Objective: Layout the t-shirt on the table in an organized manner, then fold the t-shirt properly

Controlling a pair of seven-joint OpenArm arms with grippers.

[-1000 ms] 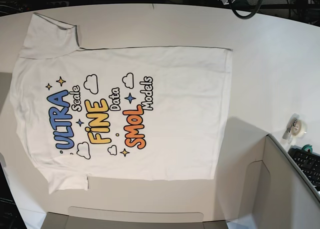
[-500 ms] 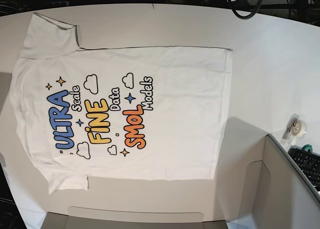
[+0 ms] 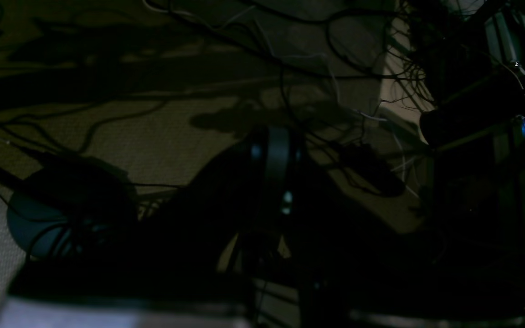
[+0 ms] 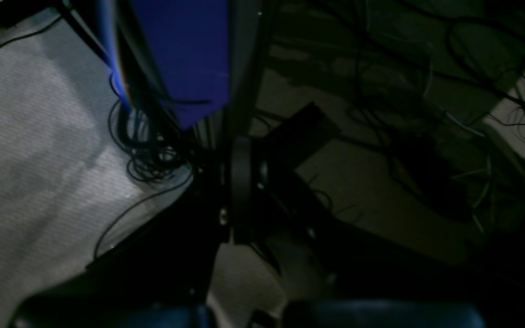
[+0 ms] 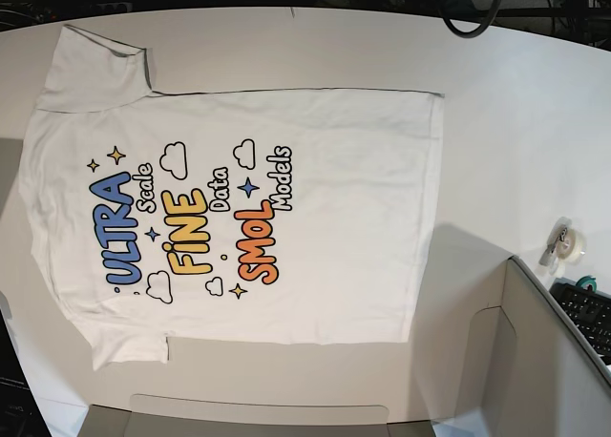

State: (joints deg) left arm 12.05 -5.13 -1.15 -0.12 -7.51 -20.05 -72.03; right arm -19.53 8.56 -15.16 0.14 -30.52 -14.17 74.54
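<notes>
The t-shirt [image 5: 353, 218] lies spread flat, print up, on the tabletop [image 5: 516, 160]. The left hand [image 3: 274, 141] is dim but seems together; the right hand [image 4: 246, 150] I cannot tell.

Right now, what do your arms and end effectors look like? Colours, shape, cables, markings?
Both the left end effector and right end effector look black, tapering to narrow tips, with small pale glints. Too dark for markings or own cables; arms' look can't be told.

And here's the t-shirt [image 5: 353, 218], soft matt cloth! Beneath it, the table [image 5: 520, 141] looks smooth. The keyboard [image 5: 584, 313] shows dark plastic.
</notes>
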